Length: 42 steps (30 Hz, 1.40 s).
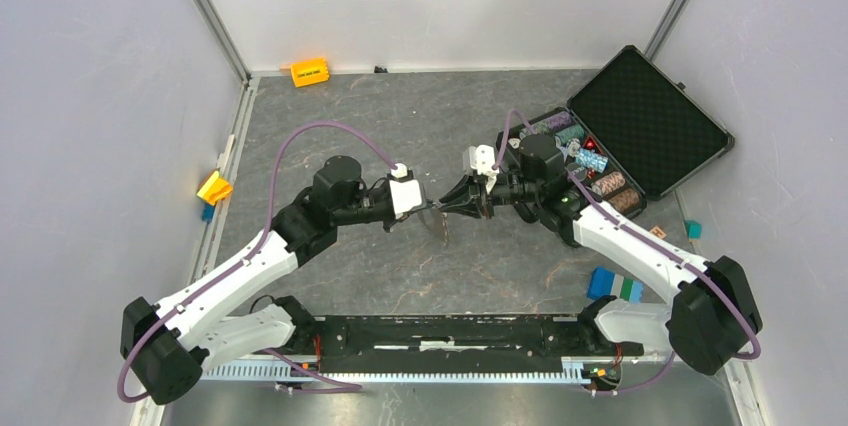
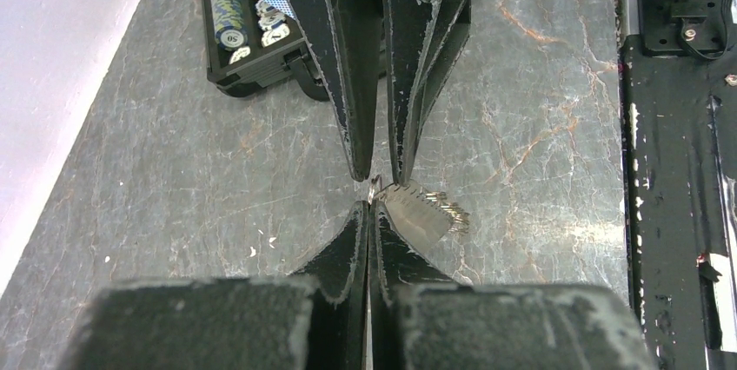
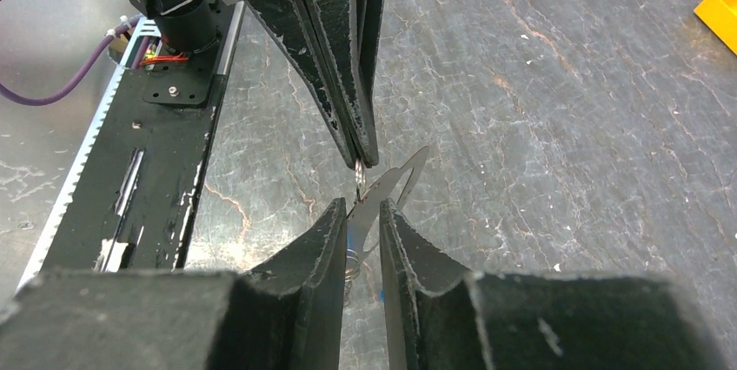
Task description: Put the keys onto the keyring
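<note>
While my two pincers stand tip to tip above the grey marbled tabletop, my left pincer is pressed fully together. The small silver wire keyring sits right at its point, pinched there as far as I can see. The flat silver toothed key hangs just beside that same point, on the side toward the black base rail, slanting away from the ring.

My right pincer faces the left one head-on, its fingers a narrow gap apart. Through that gap I see the key's blade and a bit of coiled wire under it. I cannot tell whether these fingers press on the key, on the ring, or on nothing. Behind my right pincer lies an open black case of poker chips.
</note>
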Tool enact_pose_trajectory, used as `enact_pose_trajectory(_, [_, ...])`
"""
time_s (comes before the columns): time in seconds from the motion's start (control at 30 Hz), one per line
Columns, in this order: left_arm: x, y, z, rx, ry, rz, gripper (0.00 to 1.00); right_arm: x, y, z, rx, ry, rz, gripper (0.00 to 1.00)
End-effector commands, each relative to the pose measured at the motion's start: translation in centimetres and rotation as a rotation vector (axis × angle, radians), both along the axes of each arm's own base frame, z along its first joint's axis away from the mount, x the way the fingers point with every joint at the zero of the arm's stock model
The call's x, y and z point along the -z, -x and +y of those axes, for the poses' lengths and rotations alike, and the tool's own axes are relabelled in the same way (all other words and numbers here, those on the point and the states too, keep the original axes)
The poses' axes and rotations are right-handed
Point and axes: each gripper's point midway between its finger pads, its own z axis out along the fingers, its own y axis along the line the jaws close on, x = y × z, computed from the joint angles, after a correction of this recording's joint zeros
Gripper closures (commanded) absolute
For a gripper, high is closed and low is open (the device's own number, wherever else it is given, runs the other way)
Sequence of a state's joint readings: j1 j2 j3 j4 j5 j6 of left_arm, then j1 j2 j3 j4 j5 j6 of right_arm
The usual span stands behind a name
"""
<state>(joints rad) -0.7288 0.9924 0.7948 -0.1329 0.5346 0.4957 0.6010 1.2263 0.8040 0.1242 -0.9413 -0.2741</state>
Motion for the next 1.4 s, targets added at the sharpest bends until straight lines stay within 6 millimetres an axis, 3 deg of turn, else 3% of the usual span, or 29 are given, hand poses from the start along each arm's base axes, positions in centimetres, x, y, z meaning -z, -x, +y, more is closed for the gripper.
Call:
enact_pose_trajectory(0.0, [-1.2,0.3,-0.6,0.049,0.019,-0.05,0.98,-1.7,-0.4,0.4,-0.008,-0.023,-0.04,0.74])
enact_pose_trajectory(0.57, [-1.0,0.3,-0.9,0.051,0.016,-0.037,0.98,-1.4,-0.1,1.1,-0.024,-0.024,-0.019,0.81])
enact_pose_trajectory(0.93, [-0.4,0.4,-0.9,0.056,0.009,-0.022,0.98,-1.6,-0.3,1.3,-0.014,-0.041,0.007,1.0])
enact_pose_trajectory(1.1, [-0.9,0.4,-0.8,0.044,0.027,-0.028,0.98,-1.6,-0.4,0.9,0.006,-0.041,-0.031,1.0])
enact_pose_trajectory(1.2, [-1.4,0.3,-0.4,0.03,0.022,-0.042,0.86,-1.8,-0.2,0.5,0.011,-0.045,-0.055,1.0])
enact_pose_trajectory(1.27, [-1.4,0.3,-0.1,0.031,0.009,-0.041,0.72,-2.1,-0.1,0.2,0.018,-0.053,-0.064,1.0])
enact_pose_trajectory(1.37, [-1.7,0.6,0.3,0.034,-0.003,-0.042,0.43,-2.4,0.1,-0.3,0.016,-0.068,-0.069,1.0])
